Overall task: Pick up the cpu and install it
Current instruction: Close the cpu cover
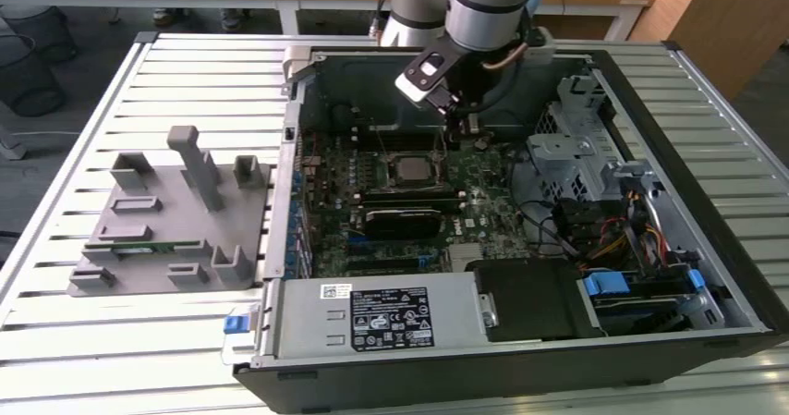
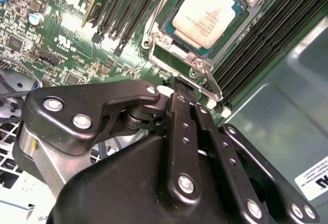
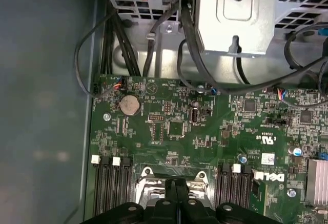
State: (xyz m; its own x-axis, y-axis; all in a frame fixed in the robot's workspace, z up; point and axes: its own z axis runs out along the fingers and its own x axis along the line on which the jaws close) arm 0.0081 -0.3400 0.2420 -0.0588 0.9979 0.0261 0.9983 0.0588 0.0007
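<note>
The cpu (image 2: 206, 15), a small square chip with a pale metal top, lies flat in the motherboard socket (image 2: 156, 37), its top uncovered. In the exterior view the cpu (image 1: 405, 168) sits mid-board inside the open computer case (image 1: 727, 276). My gripper (image 2: 177, 88) hangs just above the board at the socket's edge, beside the cpu and apart from it. Its two black fingers (image 2: 180, 131) are pressed together with nothing between them. They also meet over the socket frame in the first wrist view, where the gripper (image 3: 177, 184) is shut. From outside, the gripper (image 1: 460, 138) is on the far side of the socket.
A black block (image 1: 401, 219) sits on the board near the socket. A metal drive cage (image 1: 574, 147) and cable bundles (image 1: 616, 239) crowd the exterior view's right. The power supply (image 1: 370, 318) fills the near corner. A grey fixture (image 1: 161, 221) stands outside the case, on the left.
</note>
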